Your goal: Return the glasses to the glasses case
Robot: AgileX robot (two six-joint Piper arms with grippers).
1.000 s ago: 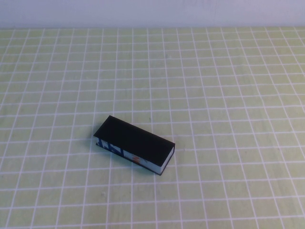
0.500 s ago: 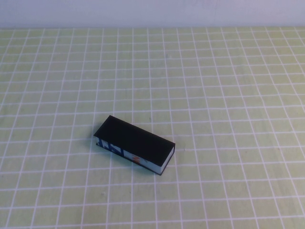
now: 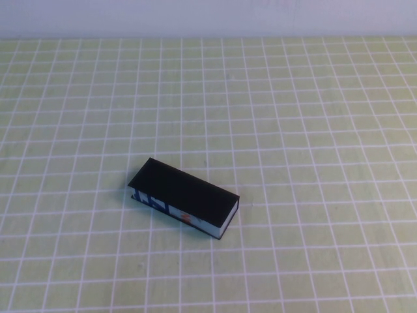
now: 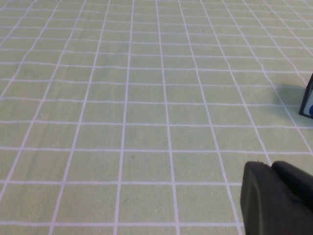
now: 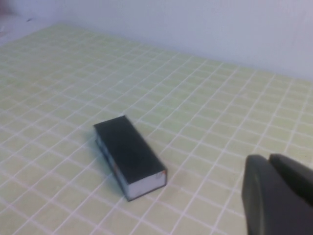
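Observation:
The glasses case [image 3: 186, 194] lies closed on the tablecloth, left of the middle and toward the front, black on top with a blue, white and orange print along its side. The right wrist view shows the glasses case [image 5: 129, 155] ahead of my right gripper [image 5: 268, 157], well apart from it. A corner of the case [image 4: 308, 100] shows at the edge of the left wrist view, far from my left gripper [image 4: 270, 165]. Each gripper's black fingers lie together with nothing between them. The glasses are out of view. Neither arm shows in the high view.
A light green tablecloth [image 3: 300, 130] with a white grid covers the whole table. A pale wall [image 3: 208, 16] runs along the far edge. Nothing but the case lies on the cloth.

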